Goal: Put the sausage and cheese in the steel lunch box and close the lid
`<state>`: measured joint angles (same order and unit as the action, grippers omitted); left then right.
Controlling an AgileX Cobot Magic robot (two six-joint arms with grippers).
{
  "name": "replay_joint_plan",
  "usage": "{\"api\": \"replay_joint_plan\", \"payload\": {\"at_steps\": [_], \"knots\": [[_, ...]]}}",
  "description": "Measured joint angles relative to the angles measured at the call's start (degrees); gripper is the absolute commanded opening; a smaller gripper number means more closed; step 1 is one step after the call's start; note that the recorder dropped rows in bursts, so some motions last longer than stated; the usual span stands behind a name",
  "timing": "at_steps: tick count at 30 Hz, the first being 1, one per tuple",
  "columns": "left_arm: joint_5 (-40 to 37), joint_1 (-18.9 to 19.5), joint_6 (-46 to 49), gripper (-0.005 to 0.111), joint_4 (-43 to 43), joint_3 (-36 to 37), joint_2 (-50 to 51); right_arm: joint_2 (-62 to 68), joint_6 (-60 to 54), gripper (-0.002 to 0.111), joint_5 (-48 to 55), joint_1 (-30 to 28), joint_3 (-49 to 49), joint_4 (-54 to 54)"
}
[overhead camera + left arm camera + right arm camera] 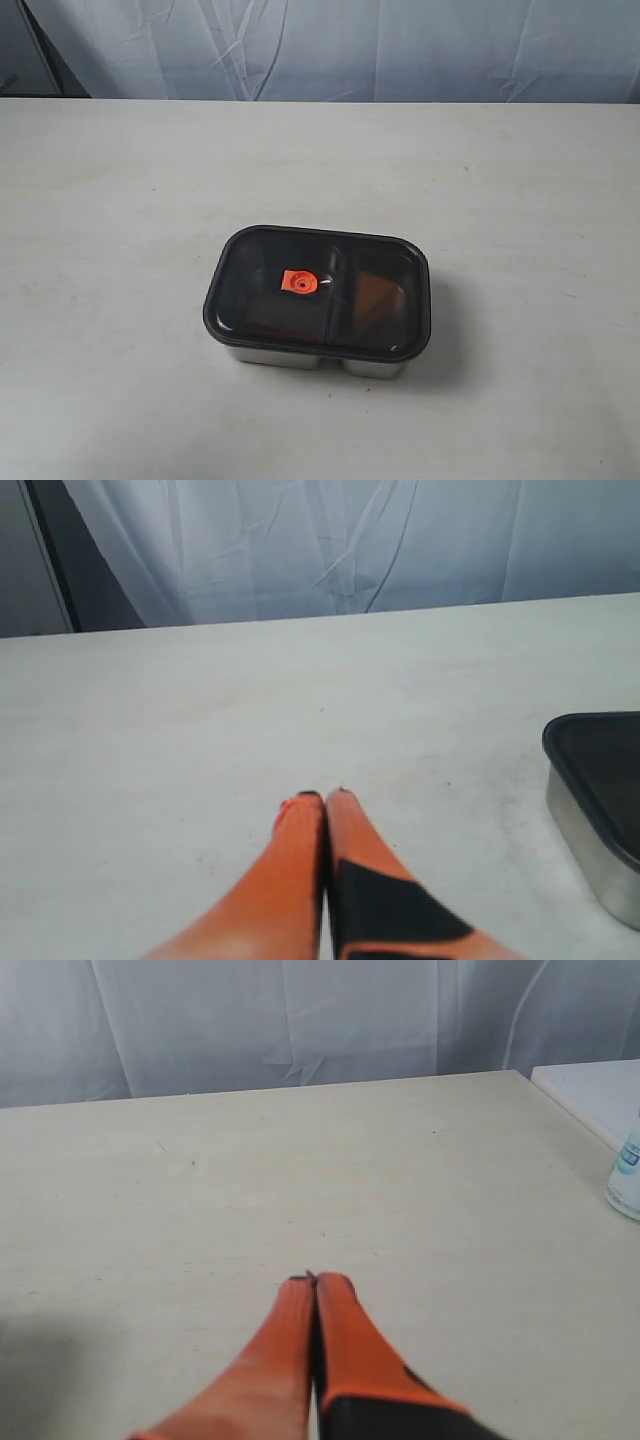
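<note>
Steel lunch box [290, 357], lid [270, 290] on — dim orange shape [380, 295] in right compartment

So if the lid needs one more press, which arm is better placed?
Left, probably. Its wrist view shows the lunch box with the lid on, near its shut jaws. The right wrist view shows table but no box.

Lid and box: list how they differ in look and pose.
The lid is dark, see-through plastic; the box is shiny steel. The lid carries an orange tab near its middle; the box wall is plain. The lid sits on top, covering the box; the box rests on the table, with only its side wall showing beneath. Both are rectangles with rounded corners, matching in outline.
</note>
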<state>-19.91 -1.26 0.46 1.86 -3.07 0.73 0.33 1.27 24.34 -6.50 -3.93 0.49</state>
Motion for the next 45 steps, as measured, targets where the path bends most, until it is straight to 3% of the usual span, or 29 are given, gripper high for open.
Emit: {"api": "replay_joint_plan", "payload": {"at_steps": [14, 20, 45], "knots": [[1.88, 0.00, 0.24, 0.000, 1.36, 2.82, -0.35, 0.00, 0.00, -0.001, 0.00, 0.00, 0.00, 0.00], [8.26, 0.00, 0.38, 0.000, 1.36, 2.90, -0.35, 0.00, 0.00, -0.001, 0.00, 0.00, 0.00, 0.08], [8.41, -0.55, 0.38, 0.000, -0.23, 2.90, -0.35, 0.00, 0.00, -0.001, 0.00, 0.00, 0.00, 0.08]]}}
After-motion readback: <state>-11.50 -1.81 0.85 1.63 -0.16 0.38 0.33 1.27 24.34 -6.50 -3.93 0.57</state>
